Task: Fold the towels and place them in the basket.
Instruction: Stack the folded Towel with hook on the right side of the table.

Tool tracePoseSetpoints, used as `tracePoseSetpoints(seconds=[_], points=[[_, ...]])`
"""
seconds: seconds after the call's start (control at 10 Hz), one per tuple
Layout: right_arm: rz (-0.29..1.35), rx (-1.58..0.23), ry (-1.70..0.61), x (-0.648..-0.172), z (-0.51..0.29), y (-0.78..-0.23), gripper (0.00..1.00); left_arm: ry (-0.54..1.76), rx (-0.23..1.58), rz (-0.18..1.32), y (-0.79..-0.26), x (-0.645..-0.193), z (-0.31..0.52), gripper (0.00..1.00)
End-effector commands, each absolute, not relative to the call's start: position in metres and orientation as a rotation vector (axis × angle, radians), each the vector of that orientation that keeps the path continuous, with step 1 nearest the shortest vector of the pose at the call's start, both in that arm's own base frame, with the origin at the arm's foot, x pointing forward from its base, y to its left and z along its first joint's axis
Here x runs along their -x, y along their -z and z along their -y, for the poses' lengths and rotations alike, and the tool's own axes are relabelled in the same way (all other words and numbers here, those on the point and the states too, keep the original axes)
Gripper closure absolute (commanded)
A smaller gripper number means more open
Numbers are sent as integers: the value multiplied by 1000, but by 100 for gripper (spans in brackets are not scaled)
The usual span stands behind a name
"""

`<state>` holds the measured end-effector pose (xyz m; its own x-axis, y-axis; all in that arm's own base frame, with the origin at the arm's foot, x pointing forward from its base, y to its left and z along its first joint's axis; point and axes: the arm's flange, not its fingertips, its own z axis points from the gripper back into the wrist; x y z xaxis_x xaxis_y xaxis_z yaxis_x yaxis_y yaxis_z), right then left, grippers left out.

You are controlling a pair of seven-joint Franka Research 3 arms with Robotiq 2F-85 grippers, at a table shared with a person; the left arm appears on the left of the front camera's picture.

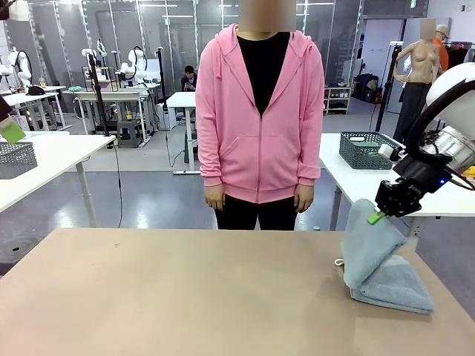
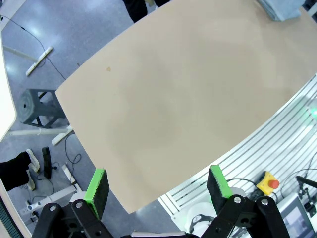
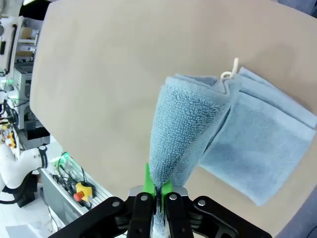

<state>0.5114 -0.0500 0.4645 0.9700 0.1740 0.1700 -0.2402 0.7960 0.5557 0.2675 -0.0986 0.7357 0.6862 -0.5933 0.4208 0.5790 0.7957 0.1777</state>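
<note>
A pale grey-blue terry towel point(image 1: 375, 256) lies folded at the right side of the table, one flap pulled up off the rest. My right gripper point(image 1: 377, 216) is shut on the top edge of that raised flap. In the right wrist view the towel point(image 3: 233, 129) hangs from the green pads point(image 3: 148, 184) down to the tabletop, its white corner loop point(image 3: 229, 73) showing at the fold. My left gripper point(image 2: 157, 184) hovers high above the bare near-left part of the table, open, with nothing between its fingers. A corner of the towel point(image 2: 285, 9) shows at the top right of the left wrist view.
A person in a pink hoodie point(image 1: 258, 111) stands at the far side of the tan table point(image 1: 185, 297), arms hanging down. A dark wire-mesh basket point(image 1: 367, 150) sits on a white table behind at the right; another point(image 1: 16, 158) stands on a white table at the left.
</note>
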Motion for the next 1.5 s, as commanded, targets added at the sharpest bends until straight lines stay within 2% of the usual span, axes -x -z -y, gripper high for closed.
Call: tracePoseSetpoints(seconds=[0.0, 0.3, 0.5, 0.6, 0.7, 1.0, 1.1, 1.4], points=[[102, -612, -289, -521, 53, -463, 95, 664, -33, 490, -734, -267, 98, 0], [118, -538, -298, -524, 63, -441, 95, 664, -33, 490, -734, -267, 98, 0], [138, -428, -246, -521, 69, -425, 95, 664, -33, 490, -734, -267, 98, 0], [144, -332, -222, -521, 71, -416, 85, 664, -33, 490, -734, -267, 98, 0], [120, -282, -197, -519, 71, -409, 67, 664, -33, 490, -734, -267, 98, 0], [59, -114, -128, -512, 71, -399, 4, 664, -33, 490, -734, -267, 98, 0], [44, -70, -112, -509, 69, -398, 0, 664, -33, 490, -734, -267, 98, 0], [0, 22, -82, -497, 58, -401, 0, 664, -33, 490, -734, -267, 98, 0]])
